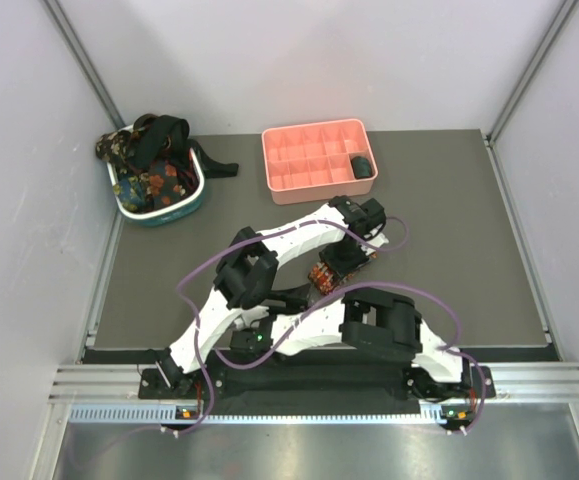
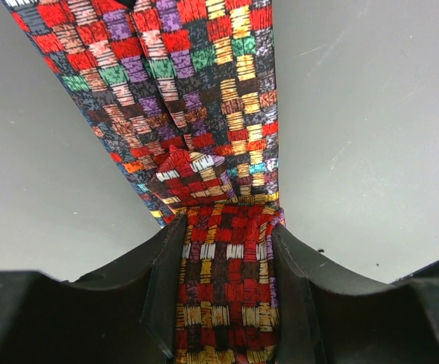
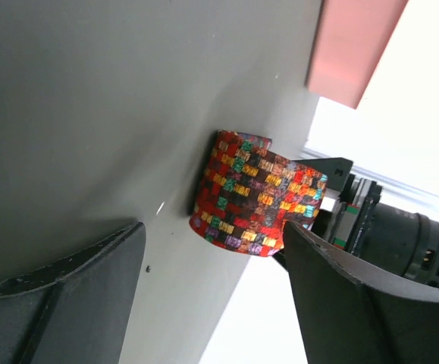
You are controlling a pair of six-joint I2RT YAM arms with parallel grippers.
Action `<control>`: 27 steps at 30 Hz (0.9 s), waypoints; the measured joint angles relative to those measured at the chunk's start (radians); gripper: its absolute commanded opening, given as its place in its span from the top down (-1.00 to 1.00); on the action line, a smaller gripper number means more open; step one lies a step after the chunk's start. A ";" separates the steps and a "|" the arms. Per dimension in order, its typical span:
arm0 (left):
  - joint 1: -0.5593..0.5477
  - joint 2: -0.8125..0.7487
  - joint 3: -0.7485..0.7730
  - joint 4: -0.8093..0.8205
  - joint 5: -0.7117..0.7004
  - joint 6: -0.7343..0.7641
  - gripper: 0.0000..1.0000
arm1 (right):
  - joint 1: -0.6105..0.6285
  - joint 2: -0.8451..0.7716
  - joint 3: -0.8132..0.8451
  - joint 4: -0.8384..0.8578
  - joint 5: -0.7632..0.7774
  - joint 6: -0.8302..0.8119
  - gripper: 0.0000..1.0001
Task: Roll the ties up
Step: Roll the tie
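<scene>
A: Top view?
B: Plaid tie (image 1: 321, 273), partly rolled, lies mid-surface; spare ties (image 1: 154, 150) fill the basket (image 1: 197, 198) at the far left corner.
A: Left wrist?
B: Left fingers (image 2: 155, 288), half closed, clamp the tie's rolled end; its tail runs ahead.
A: Right wrist?
B: Right fingers (image 3: 90, 280) stand wide apart, empty. Risk: a slack grip could let the coils spring loose

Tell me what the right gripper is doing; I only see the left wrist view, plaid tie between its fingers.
Observer: The right gripper is open and empty; the tie sits rolled just ahead of it.
Operator: Any ties finished?
Observer: One dark bundle, likely a rolled tie, lies in the tray's right end.
Operator: More waiting?
Observer: Yes, several ties are heaped in the basket.
</scene>
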 measured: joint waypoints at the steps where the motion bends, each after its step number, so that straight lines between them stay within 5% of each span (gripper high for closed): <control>1: 0.000 0.000 0.000 -0.001 0.000 0.000 0.08 | 0.002 -0.008 -0.005 0.009 -0.008 0.001 -0.55; 12: 0.000 0.000 -0.002 -0.087 0.000 -0.008 0.07 | -0.055 -0.013 0.000 -0.010 -0.002 0.027 -0.76; 27: 0.001 0.028 0.007 -0.093 0.011 -0.008 0.08 | -0.130 0.014 0.063 -0.079 -0.047 0.077 -0.54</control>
